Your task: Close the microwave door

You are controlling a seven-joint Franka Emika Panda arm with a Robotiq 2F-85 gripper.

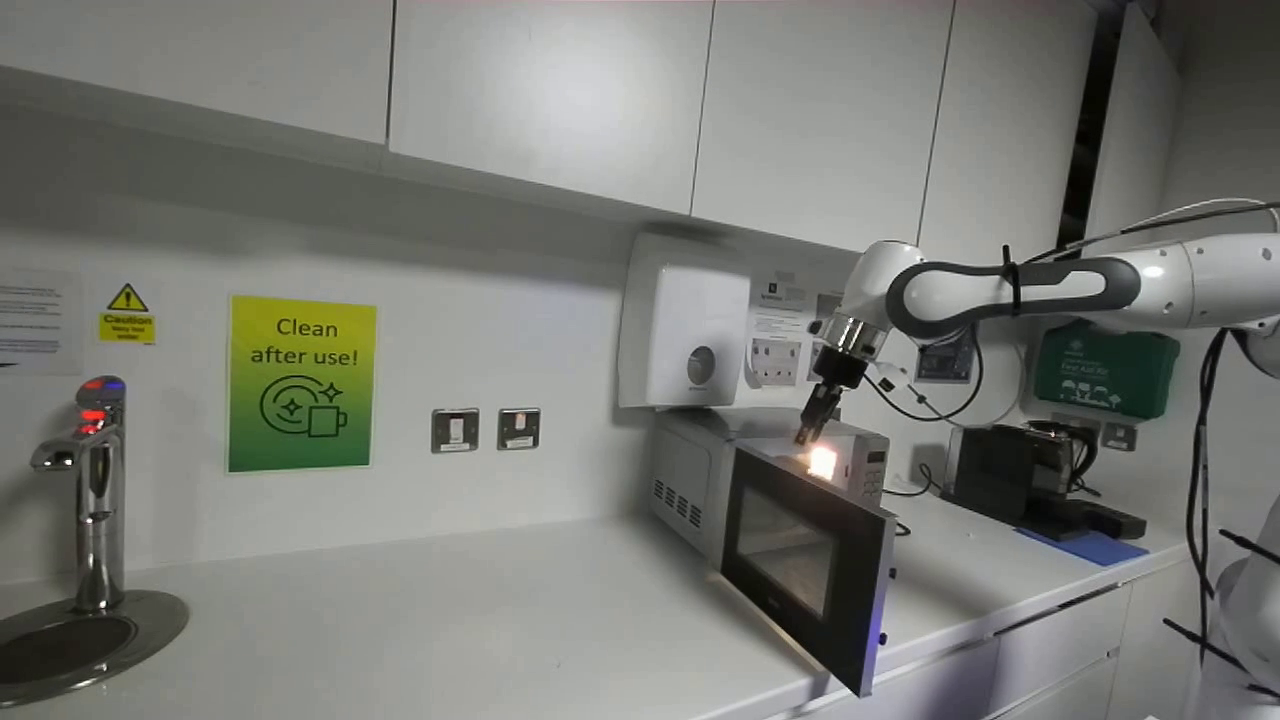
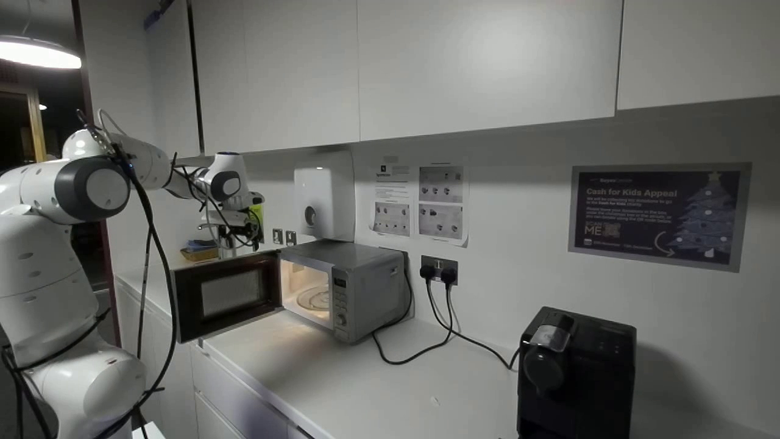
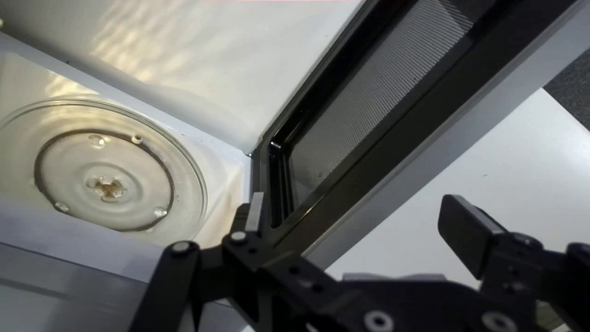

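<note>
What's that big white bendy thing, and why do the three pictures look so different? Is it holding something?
That's a robot arm. It ends in a gripper, like a claw with two fingers. They're spread apart, so it doesn't seem to hold anything. Two pictures come from cameras standing away from the robot. The close-up comes from a camera on the arm, peeking down into a microwave with a round glass plate inside. The microwave stands on a white counter, its door open; closing it is the robot's job. That black machine on the counter is probably for coffee.
</note>
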